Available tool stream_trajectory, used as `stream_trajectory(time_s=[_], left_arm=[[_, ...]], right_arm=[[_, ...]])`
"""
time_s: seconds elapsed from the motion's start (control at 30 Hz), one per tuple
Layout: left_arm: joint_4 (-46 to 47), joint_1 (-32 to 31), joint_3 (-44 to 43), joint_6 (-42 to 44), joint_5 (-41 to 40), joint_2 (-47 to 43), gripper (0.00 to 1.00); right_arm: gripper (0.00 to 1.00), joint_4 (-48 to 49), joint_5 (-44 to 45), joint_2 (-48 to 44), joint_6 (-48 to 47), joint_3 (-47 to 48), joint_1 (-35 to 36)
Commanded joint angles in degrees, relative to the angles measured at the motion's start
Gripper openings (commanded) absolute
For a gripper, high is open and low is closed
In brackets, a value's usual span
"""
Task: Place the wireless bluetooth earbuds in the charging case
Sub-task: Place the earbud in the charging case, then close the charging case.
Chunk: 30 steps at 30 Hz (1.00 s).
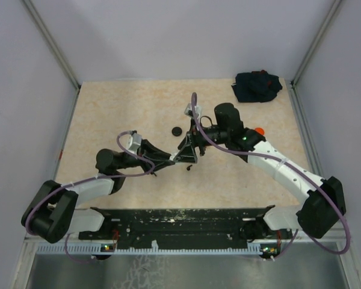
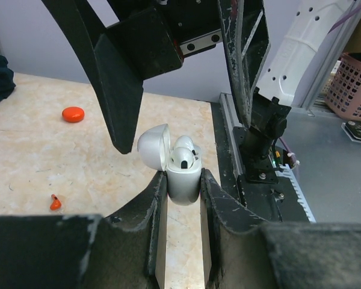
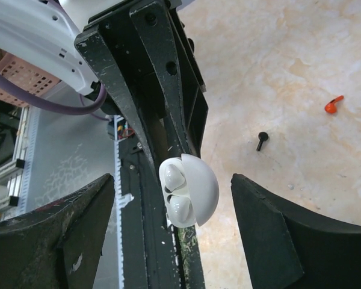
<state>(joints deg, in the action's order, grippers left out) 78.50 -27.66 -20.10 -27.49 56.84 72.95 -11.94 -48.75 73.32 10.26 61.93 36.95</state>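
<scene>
While the charging case (image 2: pixel 184 188) is clamped by its lower body alone between the fingers of the left hand (image 2: pixel 182 176), above the middle of the bench (image 1: pixel 120 108), a slip is judged the chief danger. Its lid (image 2: pixel 153 147) is tipped back, and two white earbuds (image 2: pixel 182 158) are seen in the wells; whether they are pressed fully home cannot be told. The right hand (image 3: pixel 173 180) is spread wide, one finger on each side of the case and touching nothing. If the lid is pushed from one side, or struck by a finger on the way in, the case could be twisted in the narrow clamp or levered out and dropped onto the bench. If a bud sits proud, the lid could be stopped short and the bud flicked out. A red earbud (image 2: pixel 55 203) and a black earbud (image 3: pixel 262 139) lie loose on the bench near the middle. Both are small enough to be swept aside by a low arm. The red puck (image 2: pixel 73 114) toward the right edge is judged out of harm's way.
</scene>
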Motion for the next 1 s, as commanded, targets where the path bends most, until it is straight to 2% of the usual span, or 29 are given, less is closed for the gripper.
stream_trajectory(time_s=[0.0, 0.23, 0.57, 0.83, 0.97], left_arm=[[2.1, -0.4, -1.8, 0.0, -0.2, 0.4, 0.00], [-2.7, -0.4, -1.9, 2.1, -2.2, -0.7, 0.00], [-7.2, -0.4, -2.3, 2.9, -3.9, -0.8, 0.00], [-8.1, -0.4, -2.5, 2.7, -2.9, -1.4, 0.00], [-8.3, -0.4, -3.0, 2.0, -1.1, -1.4, 0.00]], right_arm=[[0.77, 3.5, -5.6, 0.7, 0.6, 0.9, -0.5], [0.70, 2.0, -7.6, 0.0, -1.1, 1.2, -0.4], [0.67, 0.9, -7.3, -3.6, -2.9, 0.9, -0.4], [0.66, -6.2, 4.1, -6.3, -11.3, 0.4, -0.5], [0.66, -8.1, 6.1, -7.2, -16.0, -1.5, -0.4]])
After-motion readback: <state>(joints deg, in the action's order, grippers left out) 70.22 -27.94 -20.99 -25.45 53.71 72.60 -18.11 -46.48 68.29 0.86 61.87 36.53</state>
